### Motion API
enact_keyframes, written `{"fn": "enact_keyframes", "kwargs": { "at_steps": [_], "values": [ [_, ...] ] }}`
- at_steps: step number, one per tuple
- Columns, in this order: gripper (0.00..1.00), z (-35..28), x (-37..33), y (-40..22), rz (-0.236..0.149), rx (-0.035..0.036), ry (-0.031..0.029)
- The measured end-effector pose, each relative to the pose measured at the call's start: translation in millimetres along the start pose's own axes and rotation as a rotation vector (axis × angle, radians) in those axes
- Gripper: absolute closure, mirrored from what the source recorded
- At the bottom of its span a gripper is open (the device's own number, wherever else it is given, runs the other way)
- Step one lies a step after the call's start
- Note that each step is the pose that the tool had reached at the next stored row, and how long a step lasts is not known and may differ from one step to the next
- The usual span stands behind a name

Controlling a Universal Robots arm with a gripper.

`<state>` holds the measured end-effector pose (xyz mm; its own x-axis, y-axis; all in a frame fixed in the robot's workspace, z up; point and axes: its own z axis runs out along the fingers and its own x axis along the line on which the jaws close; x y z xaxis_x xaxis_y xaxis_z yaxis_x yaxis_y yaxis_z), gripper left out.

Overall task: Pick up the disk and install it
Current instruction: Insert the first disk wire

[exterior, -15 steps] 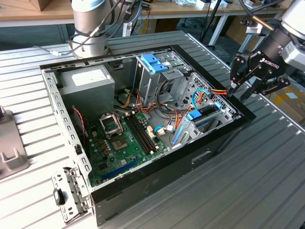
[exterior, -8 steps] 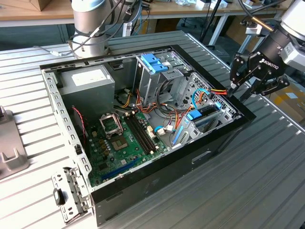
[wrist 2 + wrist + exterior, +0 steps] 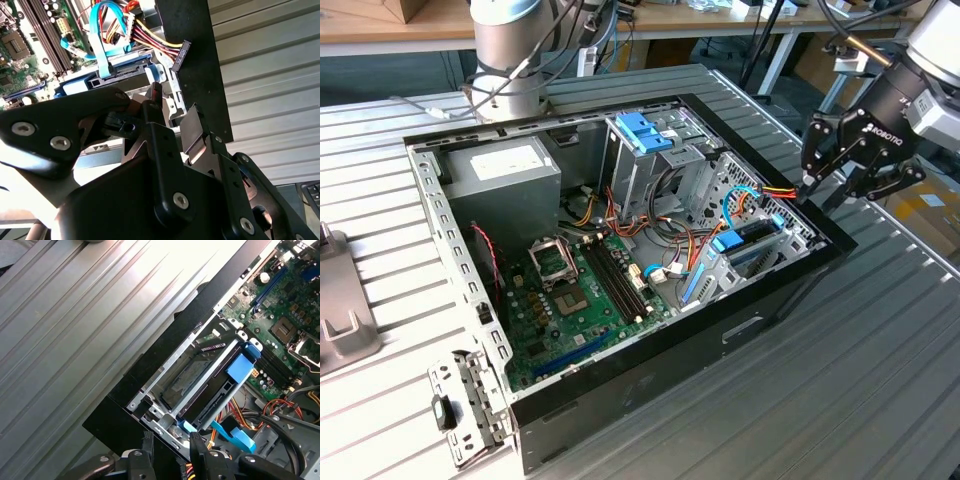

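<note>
Open computer case (image 3: 620, 400) lies on the ribbed metal desk (image 3: 880, 380), motherboard (image 3: 585, 290) exposed. The disk (image 3: 752, 243) sits edge-up in the drive bay at the case corner toward the exterior view's right, blue rails showing; in the first wrist view its dark body (image 3: 192, 375) lies within the metal bay frame, beside a blue latch (image 3: 241, 365). The claw (image 3: 817, 187) hovers just over the case rim near the bay, fingers spread, holding nothing. In the second wrist view, a blue data cable (image 3: 100, 45) plugs in at the bay. Grey power supply (image 3: 505, 180) occupies the far corner.
</note>
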<state>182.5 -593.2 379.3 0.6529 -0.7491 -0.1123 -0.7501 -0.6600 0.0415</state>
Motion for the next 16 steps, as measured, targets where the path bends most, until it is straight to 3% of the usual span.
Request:
{"fn": "enact_keyframes", "kwargs": {
  "at_steps": [16],
  "values": [
    [0.58,2.4,-0.9,-7.9,-0.002,-0.0002,0.0001]
  ]
}}
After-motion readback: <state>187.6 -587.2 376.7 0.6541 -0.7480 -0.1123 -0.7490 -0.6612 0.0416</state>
